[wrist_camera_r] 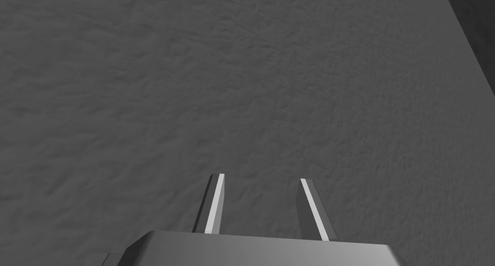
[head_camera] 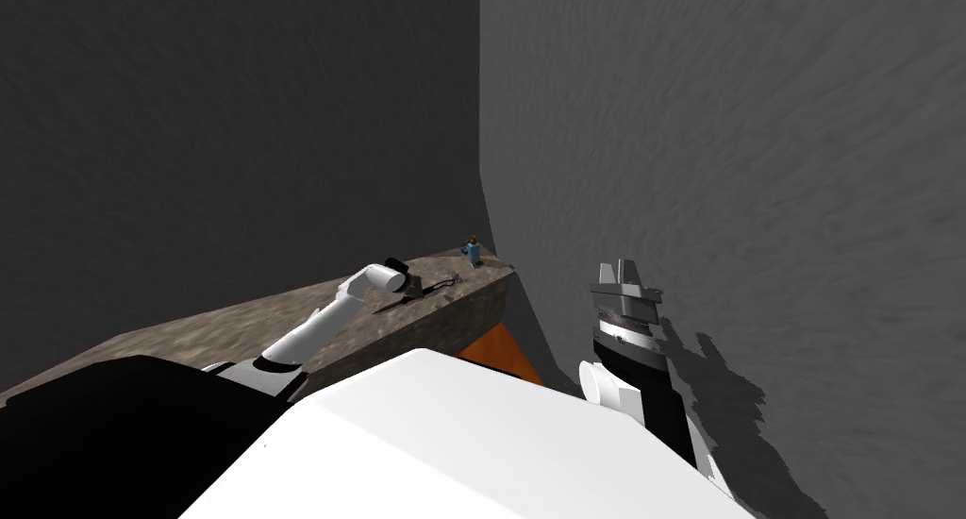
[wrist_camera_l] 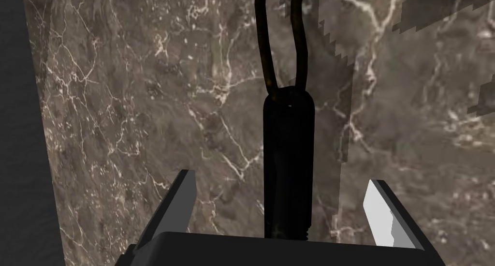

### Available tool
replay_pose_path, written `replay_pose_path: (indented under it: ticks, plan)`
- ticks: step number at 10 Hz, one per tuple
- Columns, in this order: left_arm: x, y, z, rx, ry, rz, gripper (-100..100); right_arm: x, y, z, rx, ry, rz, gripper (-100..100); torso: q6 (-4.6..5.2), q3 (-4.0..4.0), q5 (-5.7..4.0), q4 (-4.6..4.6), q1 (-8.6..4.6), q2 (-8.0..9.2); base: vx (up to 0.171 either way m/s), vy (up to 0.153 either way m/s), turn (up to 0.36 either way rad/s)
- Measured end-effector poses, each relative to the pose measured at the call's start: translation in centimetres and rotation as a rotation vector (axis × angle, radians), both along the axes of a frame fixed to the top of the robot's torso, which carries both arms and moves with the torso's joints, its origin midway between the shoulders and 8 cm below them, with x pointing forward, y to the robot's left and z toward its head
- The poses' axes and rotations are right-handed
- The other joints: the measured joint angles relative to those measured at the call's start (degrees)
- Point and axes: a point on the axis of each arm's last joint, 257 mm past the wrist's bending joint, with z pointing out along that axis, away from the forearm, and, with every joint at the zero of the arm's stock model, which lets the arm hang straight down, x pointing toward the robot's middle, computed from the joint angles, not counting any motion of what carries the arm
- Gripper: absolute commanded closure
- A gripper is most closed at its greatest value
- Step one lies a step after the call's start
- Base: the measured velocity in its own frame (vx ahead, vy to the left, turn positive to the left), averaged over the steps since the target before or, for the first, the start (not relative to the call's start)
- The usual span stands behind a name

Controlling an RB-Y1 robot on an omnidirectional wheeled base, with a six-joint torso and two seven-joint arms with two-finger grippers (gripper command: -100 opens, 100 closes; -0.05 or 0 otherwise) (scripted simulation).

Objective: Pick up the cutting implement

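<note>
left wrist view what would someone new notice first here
A long black tool with two thin prongs at its far end lies on the brown marbled counter, right between the open fingers of the left hand. In the head view, a small blue thing stands at the counter's far corner, and the right hand is held up beside the grey wall.
</note>
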Motion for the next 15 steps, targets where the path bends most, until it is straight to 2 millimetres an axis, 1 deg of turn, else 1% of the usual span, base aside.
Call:
replay_pose_path:
  ticks: [1, 2, 6, 10, 11, 12, 13, 15]
  plan:
    - [-0.8, 0.6, -0.7, -0.006, 0.037, 0.019, -100, 0.0, 0.0, 0.0, 0.0, 0.0, 0.0, 0, 0.0, 0.0, 0.01, 0.0, 0.03, 0.0, 0.023, 0.022, -0.039]
    - [-1.1, 0.7, -0.9, -0.009, 0.058, 0.028, -100, 0.0, 0.0, 0.0, 0.0, 0.0, 0.0, 0, 0.0, 0.0, 0.0, 0.0, 0.0, 0.0, 0.034, 0.024, -0.071]
    - [-3.9, 1.8, -2.5, -0.025, 0.183, 0.089, -100, 0.0, 0.0, 0.0, 0.0, 0.0, 0.0, 0, 0.0, 0.0, 0.01, 0.0, 0.02, 0.0, 0.03, 0.031, -0.062]
    - [-6.7, 3.0, -3.3, -0.031, 0.299, 0.151, -100, 0.0, 0.0, 0.0, 0.0, 0.0, 0.0, 0, -0.01, 0.0, 0.0, 0.0, -0.01, 0.0, 0.024, 0.02, -0.036]
    - [-6.8, 3.0, -3.3, -0.031, 0.303, 0.153, 0, 0.0, 0.0, 0.0, 0.0, 0.0, 0.0, 0, -0.01, 0.02, -0.01, 0.01, -0.06, 0.04, 0.0, 0.0, 0.0]
    - [-6.8, 3.0, -3.3, -0.031, 0.302, 0.153, -100, 0.0, 0.0, 0.0, 0.0, 0.0, 0.0, 0, -0.01, 0.04, -0.02, 0.02, -0.09, 0.08, -0.042, 0.012, -0.18]
    - [-6.7, 3.4, -3.3, -0.033, 0.302, 0.167, -100, 0.0, 0.0, 0.0, 0.0, 0.0, 0.0, 0, 0.03, 0.11, -0.01, 0.04, -0.06, 0.2, -0.097, 0.031, -0.27]
    - [-7.0, 4.9, -3.8, -0.042, 0.301, 0.218, -100, 0.0, 0.0, 0.0, 0.0, 0.0, 0.0, 0, 0.03, 0.28, 0.0, 0.11, -0.01, 0.48, -0.117, 0.027, -0.313]
